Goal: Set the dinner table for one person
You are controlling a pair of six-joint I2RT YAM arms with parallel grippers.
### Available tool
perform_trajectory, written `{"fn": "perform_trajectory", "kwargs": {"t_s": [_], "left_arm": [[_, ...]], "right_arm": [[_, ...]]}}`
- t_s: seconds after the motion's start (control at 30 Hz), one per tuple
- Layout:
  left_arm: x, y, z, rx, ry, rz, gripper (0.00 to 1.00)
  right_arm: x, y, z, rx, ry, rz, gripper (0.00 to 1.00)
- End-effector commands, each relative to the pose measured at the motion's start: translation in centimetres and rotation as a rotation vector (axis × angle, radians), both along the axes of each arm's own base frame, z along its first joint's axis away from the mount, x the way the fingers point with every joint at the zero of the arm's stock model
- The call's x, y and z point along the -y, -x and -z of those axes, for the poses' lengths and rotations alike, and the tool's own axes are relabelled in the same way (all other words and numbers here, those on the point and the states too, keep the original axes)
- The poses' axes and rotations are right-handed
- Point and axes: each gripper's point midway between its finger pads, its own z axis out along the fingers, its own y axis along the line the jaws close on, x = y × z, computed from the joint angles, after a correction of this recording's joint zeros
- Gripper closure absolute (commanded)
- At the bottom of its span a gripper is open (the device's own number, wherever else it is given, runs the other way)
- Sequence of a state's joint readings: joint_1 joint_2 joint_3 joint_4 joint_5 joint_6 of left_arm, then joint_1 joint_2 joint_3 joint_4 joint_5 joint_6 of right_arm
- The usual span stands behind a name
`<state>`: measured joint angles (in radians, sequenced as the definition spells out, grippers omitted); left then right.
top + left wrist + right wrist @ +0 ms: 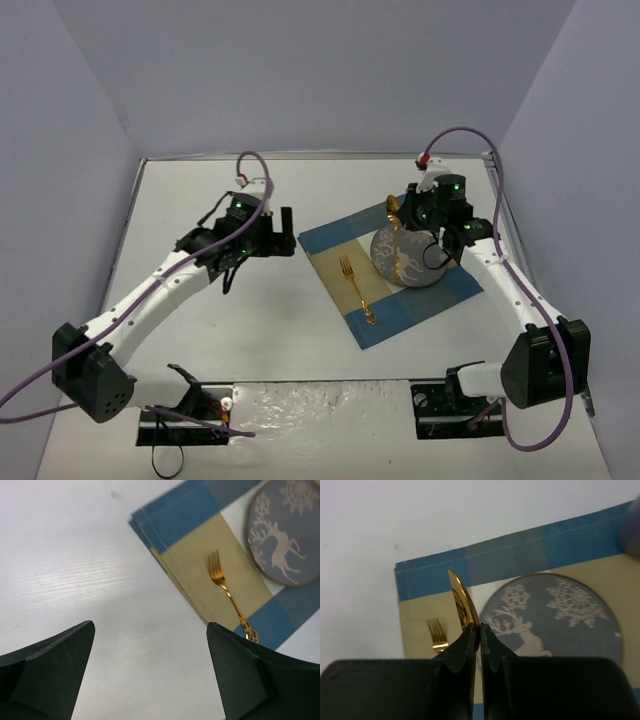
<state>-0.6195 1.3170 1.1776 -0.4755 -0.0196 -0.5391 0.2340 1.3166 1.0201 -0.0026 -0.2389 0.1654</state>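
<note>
right gripper (pixel 479 628): jaws are clamping a gold spoon (pixel 461 599), holding it over the placemat (pixel 430 575).
dinner table (pixel 200 330): white top is spreading under both arms.
placemat: blue-and-beige cloth is lying skewed, right of centre.
plate (pixel 395 270): grey, reindeer-printed, is sitting on the placemat.
fork (pixel 356 288): gold, is lying on the placemat left of the plate.
left gripper (pixel 150 626): fingers are standing wide apart over bare table.

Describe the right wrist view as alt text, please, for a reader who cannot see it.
The right gripper is shut on a thin gold utensil, held over a grey plate with a white reindeer and snowflakes. The plate sits on a blue-and-beige placemat on the white table, with a gold fork lying beside it.
</note>
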Motion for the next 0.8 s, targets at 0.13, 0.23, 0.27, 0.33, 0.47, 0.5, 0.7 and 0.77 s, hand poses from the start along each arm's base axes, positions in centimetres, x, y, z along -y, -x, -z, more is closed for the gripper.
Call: {"fn": "perform_trajectory", "kwargs": {"t_s": [0.13,0.23,0.27,0.33,0.47,0.5,0.7,0.77], "left_arm": [[-11.0,-0.2,-4.8,0.188,-0.105,-0.109,0.03],[-12.2,0.2,-4.9,0.212,-0.159,-0.099,0.03],[-12.3,0.2,-4.7,0.216,-0.166,-0.097,0.03],[-12.3,0.3,-4.0,0.215,-0.167,-0.088,0.03],[-12.3,0.5,-3.1,0.196,-0.178,-0.072,0.03],[-12.1,0.6,-3.0,0.193,-0.172,-0.063,0.03],[-12.4,0.8,-2.5,0.181,-0.193,-0.065,0.03],[-12.8,0.7,-2.4,0.181,-0.207,-0.079,0.03]], "right_arm": [[10.8,-1.2,-0.7,-0.077,0.241,-0.069,1.00],[13.1,-1.7,0.4,-0.148,0.352,-0.116,1.00],[13.9,-1.8,0.9,-0.172,0.385,-0.119,1.00],[15.1,-2.3,1.7,-0.205,0.432,-0.125,1.00],[17.3,-3.4,3.1,-0.227,0.504,-0.161,1.00],[17.7,-3.6,3.1,-0.226,0.516,-0.166,1.00],[18.8,-5.0,7.4,-0.276,0.499,-0.235,1.00],[18.9,-5.4,8.5,-0.281,0.498,-0.252,1.00]]}}
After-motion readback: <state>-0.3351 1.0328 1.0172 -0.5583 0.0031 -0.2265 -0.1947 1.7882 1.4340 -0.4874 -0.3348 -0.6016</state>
